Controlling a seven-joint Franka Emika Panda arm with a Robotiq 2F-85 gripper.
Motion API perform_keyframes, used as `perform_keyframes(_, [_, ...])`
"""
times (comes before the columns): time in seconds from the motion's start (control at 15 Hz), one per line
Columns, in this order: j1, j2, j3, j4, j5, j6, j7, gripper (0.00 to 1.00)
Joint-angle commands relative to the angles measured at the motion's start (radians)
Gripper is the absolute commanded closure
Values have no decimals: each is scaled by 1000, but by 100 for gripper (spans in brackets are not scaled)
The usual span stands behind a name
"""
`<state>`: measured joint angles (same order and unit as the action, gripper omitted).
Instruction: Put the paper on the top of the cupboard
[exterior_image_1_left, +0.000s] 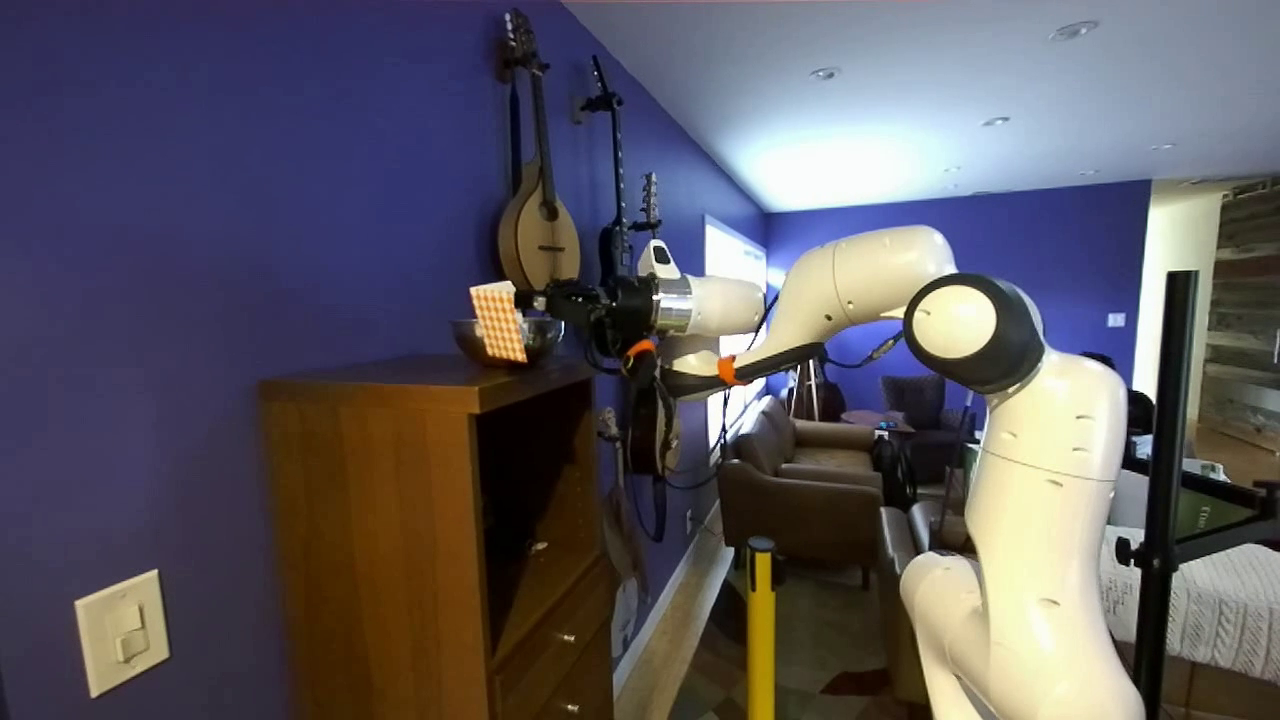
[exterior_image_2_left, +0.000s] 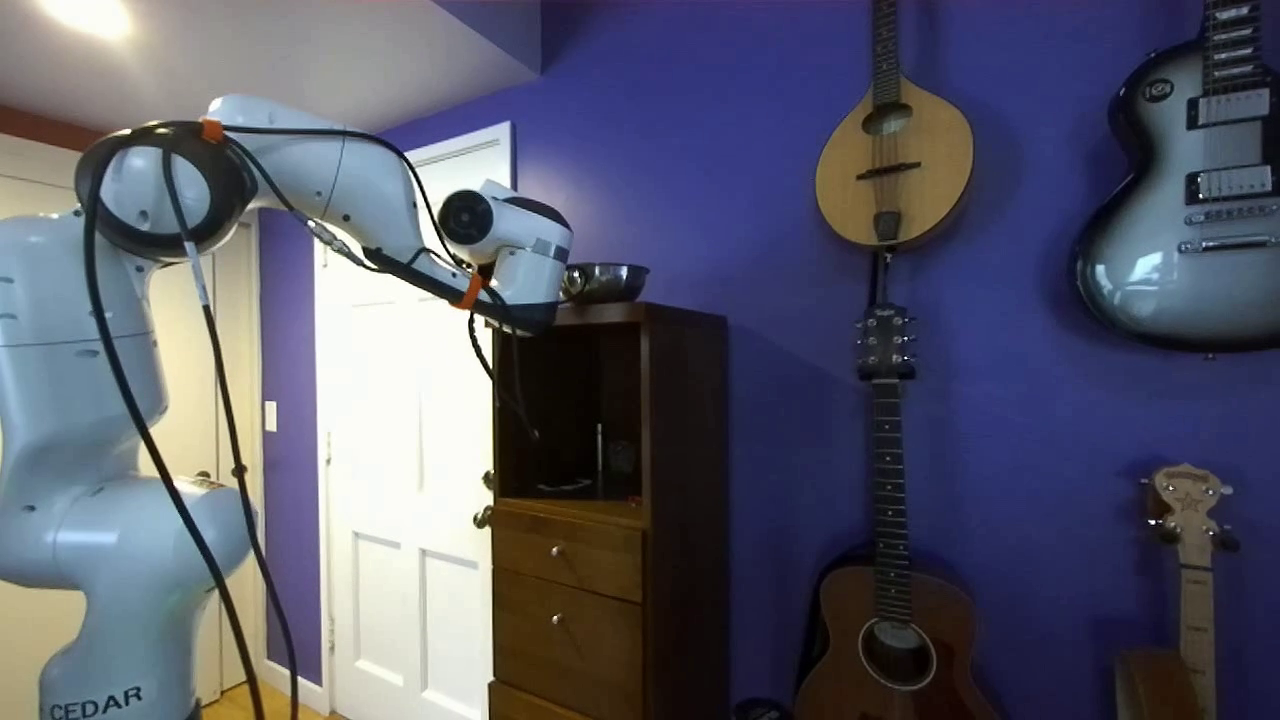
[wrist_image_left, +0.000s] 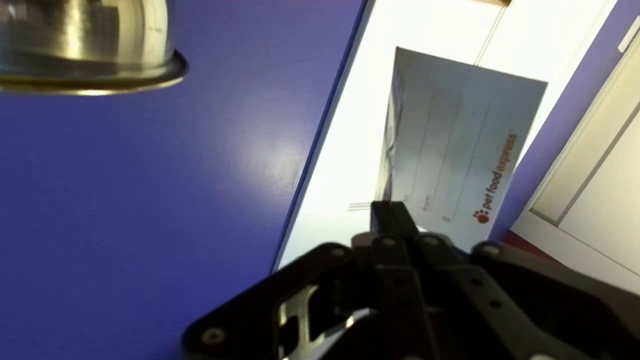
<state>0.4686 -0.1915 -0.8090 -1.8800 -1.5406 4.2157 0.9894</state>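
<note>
The paper is a folded card, with an orange-and-white checked face in an exterior view (exterior_image_1_left: 500, 322) and a grey face with red "pet food express" lettering in the wrist view (wrist_image_left: 465, 135). My gripper (wrist_image_left: 392, 210) is shut on an edge of the paper; it also shows in an exterior view (exterior_image_1_left: 527, 300). The paper stands nearly upright, overlapping the bowl above the brown cupboard's top (exterior_image_1_left: 380, 373). I cannot tell whether its lower edge touches the top. The cupboard also shows in an exterior view (exterior_image_2_left: 685, 500), where the arm hides the gripper and paper.
A metal bowl (exterior_image_1_left: 545, 338) stands on the cupboard top close to the paper; it also shows in an exterior view (exterior_image_2_left: 615, 283) and upside down in the wrist view (wrist_image_left: 85, 45). A mandolin (exterior_image_1_left: 540, 235) and guitars hang on the purple wall behind. A yellow post (exterior_image_1_left: 761, 630) stands below the arm.
</note>
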Motion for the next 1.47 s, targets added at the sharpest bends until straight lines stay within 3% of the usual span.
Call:
perform_keyframes(0.0, [-182,11,175,-46,88,-13,3,100])
perform_keyframes(0.33, [-400,-12,413,-115,177,-99,42,100])
perform_keyframes(0.47, [-455,-18,472,-135,174,-129,73,100])
perform_keyframes(0.8, [-524,-14,545,-168,244,-221,126,100])
perform_keyframes(0.93, [-531,-10,556,-177,298,-249,134,100])
perform_keyframes(1.0, [-503,-9,535,-178,312,-269,139,100])
perform_keyframes(1.07, [-502,-9,538,-182,313,-278,138,74])
perform_keyframes(1.2, [-498,-12,540,-187,305,-293,139,67])
perform_keyframes(1.4, [-501,-15,537,-182,290,-278,128,46])
